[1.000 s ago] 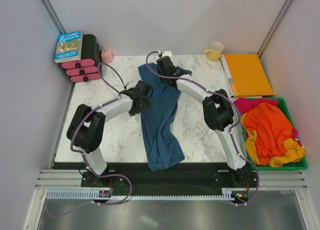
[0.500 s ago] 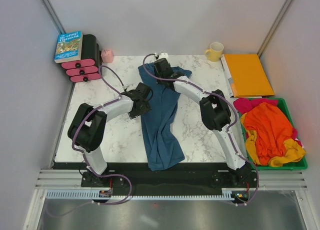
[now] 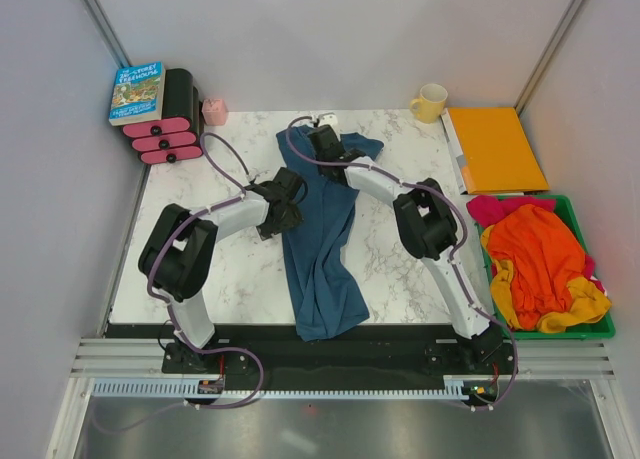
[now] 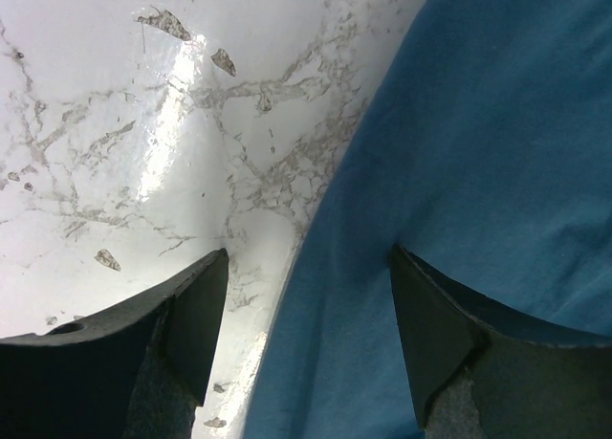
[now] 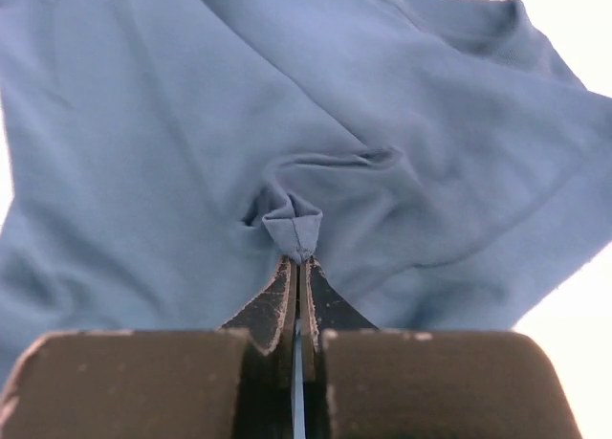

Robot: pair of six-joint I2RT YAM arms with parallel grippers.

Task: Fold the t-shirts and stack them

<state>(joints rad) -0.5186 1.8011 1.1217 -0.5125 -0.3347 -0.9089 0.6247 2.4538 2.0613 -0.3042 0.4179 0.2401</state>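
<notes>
Two arms reached in over the marble table (image 3: 190, 269). At its far left corner a book (image 3: 137, 92) lay on a black stand holding pink-ended rolls (image 3: 165, 139). I could not tell what those were, nor the small pink thing (image 3: 214, 111) beside them.

The left gripper (image 3: 283, 201) sat low at the left edge of the blue shirt (image 3: 320, 239). From above, its tips were lost under its own dark body. Its wrist camera showed the claw spread wide. One finger (image 4: 182, 315) was over bare marble, the other (image 4: 440, 324) over the cloth, and the shirt's edge ran between them. Whether the tips touched anything I could not tell.

The shirt lay in a long, rumpled strip down the middle of the table, from the far edge to the near one, where its hem hung over the black rail. Its sleeves and collar were bunched at the far end and hard to sort out.

The right gripper (image 3: 322, 144) was there, partly hidden by its cable. Its wrist view showed the claw closed tight on a small peak of blue cloth.

Further right stood a yellow mug (image 3: 430, 102), then an orange folder (image 3: 495, 147). A green bin (image 3: 565, 331) held a heap of orange, yellow and pink clothes (image 3: 535, 254). How many garments it held I could not count.
</notes>
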